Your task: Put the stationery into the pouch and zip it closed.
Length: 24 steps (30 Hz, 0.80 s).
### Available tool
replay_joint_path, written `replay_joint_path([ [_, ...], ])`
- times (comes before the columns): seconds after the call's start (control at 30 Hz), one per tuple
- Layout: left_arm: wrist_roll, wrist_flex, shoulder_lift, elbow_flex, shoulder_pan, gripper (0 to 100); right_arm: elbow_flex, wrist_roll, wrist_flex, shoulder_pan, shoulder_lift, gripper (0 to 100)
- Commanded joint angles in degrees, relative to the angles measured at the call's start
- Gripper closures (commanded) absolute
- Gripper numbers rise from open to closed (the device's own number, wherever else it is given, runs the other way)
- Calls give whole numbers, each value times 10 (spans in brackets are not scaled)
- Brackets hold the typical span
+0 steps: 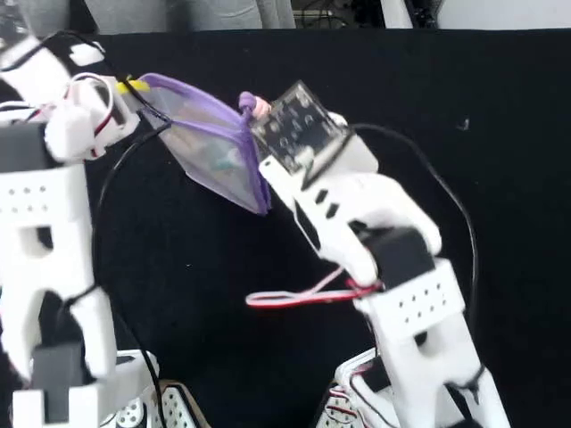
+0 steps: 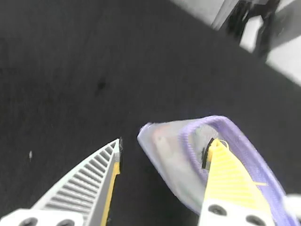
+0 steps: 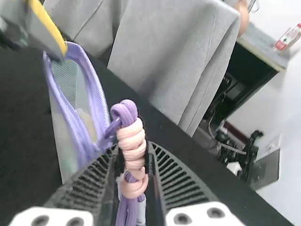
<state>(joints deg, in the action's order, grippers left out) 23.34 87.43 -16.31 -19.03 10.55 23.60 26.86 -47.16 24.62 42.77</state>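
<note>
**Pouch held off the desk between two hands; zip line runs from hand to hand**

We see the pouch [image 1: 210, 147], clear-walled with a purple rim [image 2: 244, 141], hanging in the air above the black desk [image 1: 500, 134]. Pale shapes [image 1: 219, 160] show faintly through its wall. We take them for stationery but cannot tell which pieces.

At one end of the pouch, the right hand [image 3: 131, 155] is clamped on the pink-and-purple pull cord [image 3: 128, 136], and the cord stands up between its two jaws. At the opposite end is the left hand [image 2: 163, 147], with its jaws well apart. Its yellow finger [image 2: 230, 174] lies against the rim, while the other jaw stands clear of the pouch.

The relation that matters is the pouch's long axis, which lies along the line joining the two hands, with the pull at the right hand's end. The rim appears to us to gape between the hands, so we judge the zip unclosed. Closing it would carry the pull along the rim toward the left hand's end, and that end must be held firm against the tug.
</note>
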Motion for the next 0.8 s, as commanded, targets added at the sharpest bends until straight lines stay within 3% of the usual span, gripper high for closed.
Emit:
replay_joint_path([
  [0.0, 4, -2, -78, -55, 2, 707, -108, 0, -48, -11, -70, 987],
  [0.4, 24, 21, -191, -27, 2, 707, -247, 4, -77, -7, -151, 987],
  [0.6, 23, 18, -260, 94, -82, 705, -323, 4, -96, 14, -173, 987],
  [0.77, 23, -68, -329, 243, -119, 704, -368, 4, -163, 55, -169, 987],
])
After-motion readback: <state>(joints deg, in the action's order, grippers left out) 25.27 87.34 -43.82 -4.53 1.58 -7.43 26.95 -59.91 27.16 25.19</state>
